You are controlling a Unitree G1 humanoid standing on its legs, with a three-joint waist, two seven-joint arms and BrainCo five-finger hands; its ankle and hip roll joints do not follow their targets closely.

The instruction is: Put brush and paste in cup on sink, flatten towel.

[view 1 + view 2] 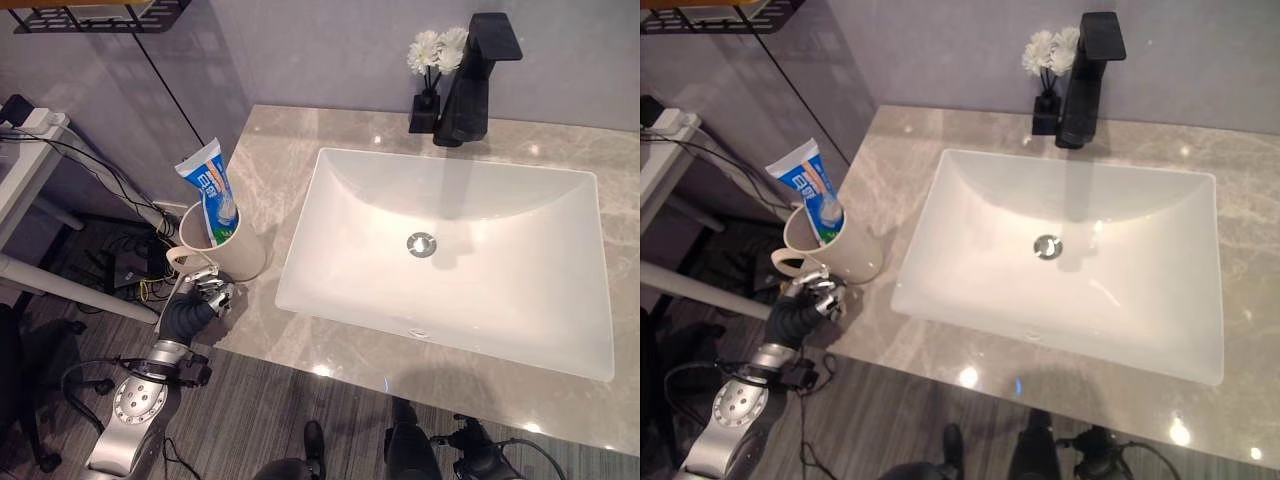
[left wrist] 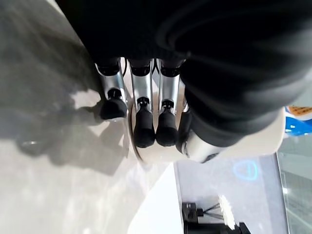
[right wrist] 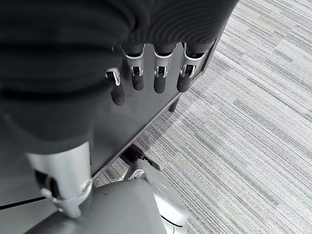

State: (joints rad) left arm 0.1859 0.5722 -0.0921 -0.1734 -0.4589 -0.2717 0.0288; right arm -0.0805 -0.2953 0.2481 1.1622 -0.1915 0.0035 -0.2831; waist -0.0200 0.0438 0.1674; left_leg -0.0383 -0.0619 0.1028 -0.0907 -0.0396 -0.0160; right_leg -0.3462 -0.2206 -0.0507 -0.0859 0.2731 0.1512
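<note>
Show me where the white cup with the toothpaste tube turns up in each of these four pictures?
Left eye view: cup on the counter's left edge, beside the sink, left hand at its handle.
Right eye view: cup, same spot, a bit further left.
Left wrist view: cup just past the fingers.
Right wrist view: floor and a dark panel; no cup.
Shared landmark: black faucet with white flowers.

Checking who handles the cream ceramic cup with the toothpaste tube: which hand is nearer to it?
Left. The left hand sits at the cream ceramic cup's handle on the counter edge; the right hand hangs beside a dark cabinet above the grey floor.
</note>
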